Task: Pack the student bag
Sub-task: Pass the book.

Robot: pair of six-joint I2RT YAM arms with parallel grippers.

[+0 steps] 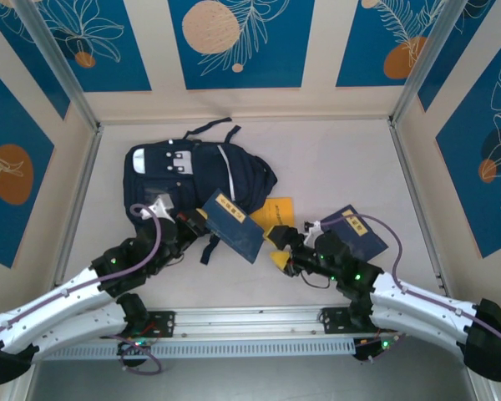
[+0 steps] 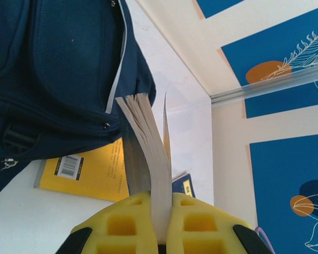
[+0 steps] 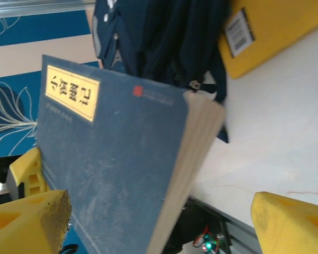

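In the top view, the left gripper [image 1: 202, 224] pinched a navy book [image 1: 234, 227] by its edge. The student bag [image 1: 196, 171] lay just beyond it, touching the book's far corner. The right gripper [image 1: 277, 248] sat just beside the book's other end, with a yellow book [image 1: 277, 213] just ahead of it and a 2nd navy book [image 1: 356, 234] by its wrist.

In the left wrist view, the pads [image 2: 201, 222] were pressed together on the page block, and the pages fanned ahead toward the bag. We judged that the book should tip flatter and go in spine first, gripped firmly so the loose pages would not splay or catch the fabric.

In the right wrist view, the fingers [image 3: 26, 222] stood spread wide on either side of the cover, gripping nothing. Here we got the cover's gold label [image 3: 71, 90] and a zip pull [image 3: 195, 84], where the left wrist view gave the page edges. The top view gave how the 2 arms stood to the bag.
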